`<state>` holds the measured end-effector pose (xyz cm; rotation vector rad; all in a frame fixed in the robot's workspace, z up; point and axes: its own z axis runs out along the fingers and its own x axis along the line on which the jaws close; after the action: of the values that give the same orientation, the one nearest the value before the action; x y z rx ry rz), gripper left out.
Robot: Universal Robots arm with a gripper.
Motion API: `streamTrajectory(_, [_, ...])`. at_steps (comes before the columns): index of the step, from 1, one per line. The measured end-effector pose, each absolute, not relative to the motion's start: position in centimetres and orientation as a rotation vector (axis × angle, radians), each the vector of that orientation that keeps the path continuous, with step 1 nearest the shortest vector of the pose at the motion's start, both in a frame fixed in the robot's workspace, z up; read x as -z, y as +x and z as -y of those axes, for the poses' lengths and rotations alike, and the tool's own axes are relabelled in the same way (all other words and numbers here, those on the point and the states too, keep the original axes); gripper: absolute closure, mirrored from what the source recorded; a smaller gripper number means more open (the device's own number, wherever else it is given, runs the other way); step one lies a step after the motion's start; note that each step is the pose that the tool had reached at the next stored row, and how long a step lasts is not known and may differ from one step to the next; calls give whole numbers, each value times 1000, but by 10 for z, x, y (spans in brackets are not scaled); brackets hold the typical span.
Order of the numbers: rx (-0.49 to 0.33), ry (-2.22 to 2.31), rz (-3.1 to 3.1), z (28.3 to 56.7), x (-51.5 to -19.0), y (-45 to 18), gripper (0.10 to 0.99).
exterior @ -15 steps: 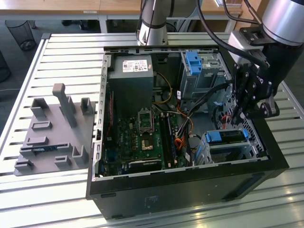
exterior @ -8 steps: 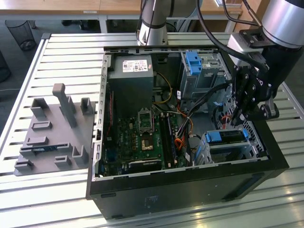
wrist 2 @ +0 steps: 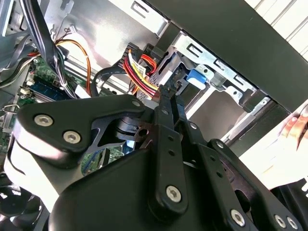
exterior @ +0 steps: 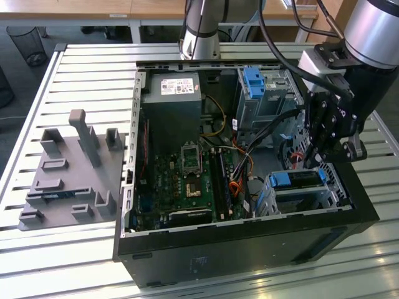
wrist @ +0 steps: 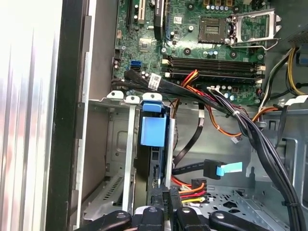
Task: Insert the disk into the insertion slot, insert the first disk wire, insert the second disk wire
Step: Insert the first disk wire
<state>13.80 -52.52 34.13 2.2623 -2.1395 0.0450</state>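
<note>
The disk, in its blue caddy, sits inside the insertion slot, a low grey cage at the case's front on the exterior view's right. In the first wrist view the caddy's blue end stands between the cage walls. My gripper hangs just above the disk's rear end. Its fingers are shut on a black connector with red, yellow and orange wires, held against the disk's edge. The same disk wire runs to the fingertips. A second wire with a light blue tab lies loose beside it.
The open case holds a green motherboard, a grey power supply and a taller metal bay with a blue tab. Black cable bundles cross beside the cage. A grey fixture plate lies on the slatted table at the exterior view's left.
</note>
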Motion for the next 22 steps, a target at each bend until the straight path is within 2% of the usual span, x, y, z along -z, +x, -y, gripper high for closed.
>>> streamTrajectory(22, [-45, 2261, 2141, 530, -334, 137, 918])
